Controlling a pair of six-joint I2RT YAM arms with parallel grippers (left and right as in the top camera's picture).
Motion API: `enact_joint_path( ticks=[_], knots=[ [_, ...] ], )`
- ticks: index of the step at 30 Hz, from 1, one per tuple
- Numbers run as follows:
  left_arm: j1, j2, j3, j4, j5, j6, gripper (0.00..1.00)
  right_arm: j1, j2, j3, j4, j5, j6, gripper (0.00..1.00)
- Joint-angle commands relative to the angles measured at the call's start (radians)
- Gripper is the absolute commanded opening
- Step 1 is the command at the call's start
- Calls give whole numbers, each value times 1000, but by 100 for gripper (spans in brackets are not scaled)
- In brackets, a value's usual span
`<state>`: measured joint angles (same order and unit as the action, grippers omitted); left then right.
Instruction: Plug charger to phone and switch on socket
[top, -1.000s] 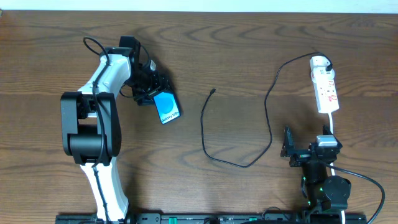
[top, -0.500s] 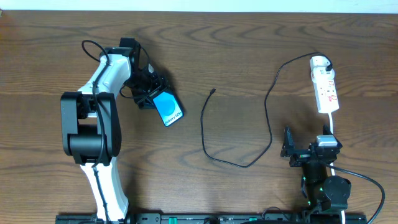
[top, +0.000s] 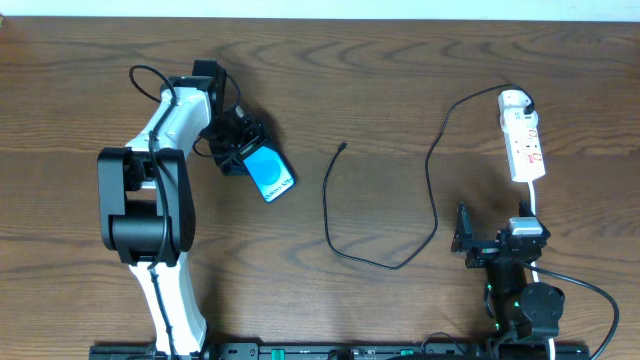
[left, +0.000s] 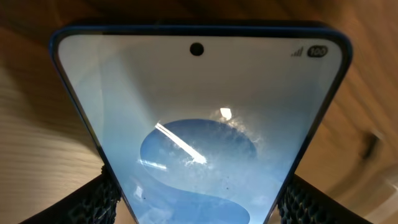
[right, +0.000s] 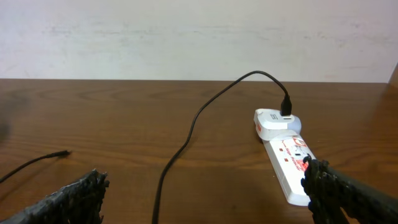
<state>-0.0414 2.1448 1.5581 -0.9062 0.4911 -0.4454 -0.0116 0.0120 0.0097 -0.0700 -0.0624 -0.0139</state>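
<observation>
My left gripper (top: 247, 152) is shut on the phone (top: 270, 173), holding its upper part by the long edges, at the left of the table. In the left wrist view the phone's blue-and-white screen (left: 199, 118) fills the frame between the two black fingers (left: 93, 202). The charger's black cable (top: 432, 200) loops across the middle of the table. Its plug tip (top: 343, 148) lies free, right of the phone. Its other end sits in a white adapter (top: 513, 99) on the socket (top: 524, 145). My right gripper (top: 497, 232) stands open just in front of the socket (right: 289, 165), holding nothing.
The socket's white cord (top: 536, 205) runs back past the right gripper towards the table's near edge. A white wall (right: 186, 37) rises behind the table's far edge. Bare wood (top: 380, 90) lies between the phone and the cable's tip.
The phone has shifted slightly to the right and turned a little in the left gripper. The right arm, the cable and the socket have not moved.
</observation>
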Motion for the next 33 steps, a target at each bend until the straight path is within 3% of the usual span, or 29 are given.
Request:
enact_joint_path(
  ticks=[1,5,23,33],
  knots=[
    [-5,-41,-13,8,-237,-2,69,7,-6,-4,-1,8,-10,99],
    [-18,-41,-38,43,-301,-2,69,7,-6,-4,-1,8,-10,99],
    [-29,-41,-211,206,-302,-5,70,7,-6,-4,-1,8,-10,99],
    [-29,-41,-226,219,-302,-5,70,7,-6,-4,-1,8,-10,99]
  ],
)
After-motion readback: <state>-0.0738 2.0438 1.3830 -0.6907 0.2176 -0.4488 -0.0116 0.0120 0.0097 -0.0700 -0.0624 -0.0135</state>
